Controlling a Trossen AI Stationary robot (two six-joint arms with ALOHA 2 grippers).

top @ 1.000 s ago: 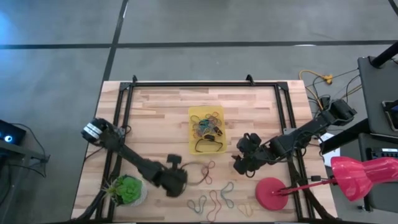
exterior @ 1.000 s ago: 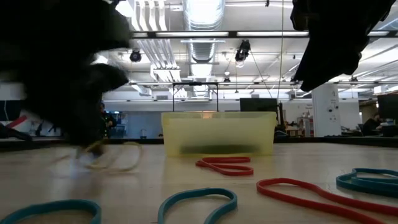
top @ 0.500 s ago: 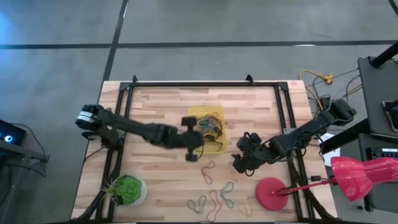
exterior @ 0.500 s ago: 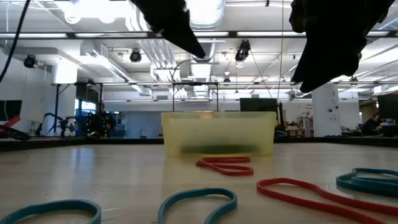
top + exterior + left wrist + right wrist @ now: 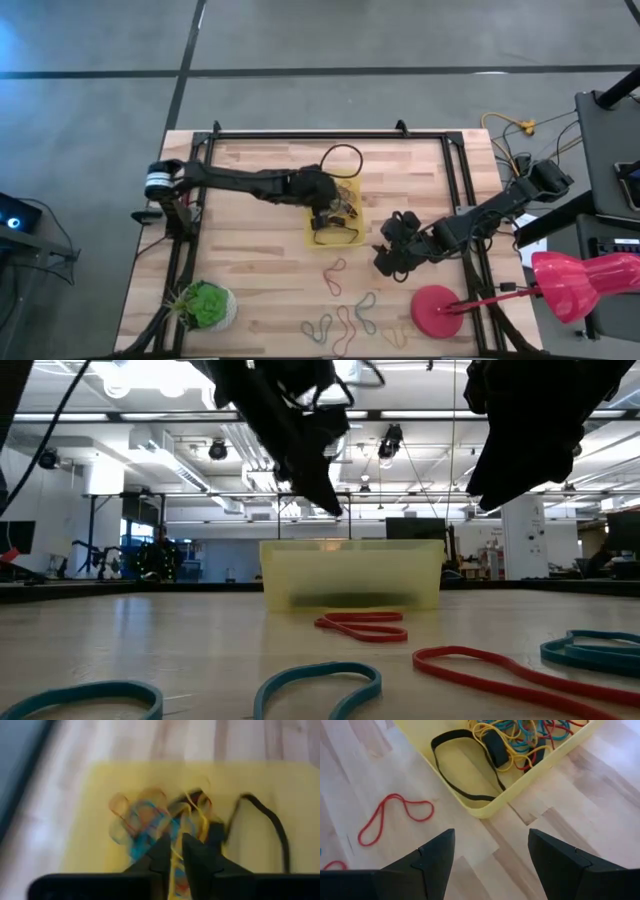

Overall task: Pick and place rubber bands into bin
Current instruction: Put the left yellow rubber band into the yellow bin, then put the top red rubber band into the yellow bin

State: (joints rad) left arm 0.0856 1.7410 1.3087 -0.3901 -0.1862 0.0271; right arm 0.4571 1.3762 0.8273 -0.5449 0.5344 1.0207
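**Left arm now over the yellow tray, a band in its grip**

Where a second ago the left gripper [image 5: 322, 200] was low at the near table edge beside the green plant ball [image 5: 206, 304], it now hangs over the small translucent yellow plastic bin [image 5: 312, 236] at mid-table. Its fingers [image 5: 165, 854] sit nearly together, pinching a thin yellow rubber band [image 5: 176, 860] above the tangled coloured rubber bands [image 5: 342, 205] in the bin.

The right gripper [image 5: 384, 262] waits just right of the bin as before, its fingers [image 5: 431, 857] spread wide and empty.

The high and low views show loose bands [image 5: 340, 324] along the near edge. The right wrist view shows a black loop [image 5: 465, 772] on the bin floor and a red loop [image 5: 392, 817] outside it.
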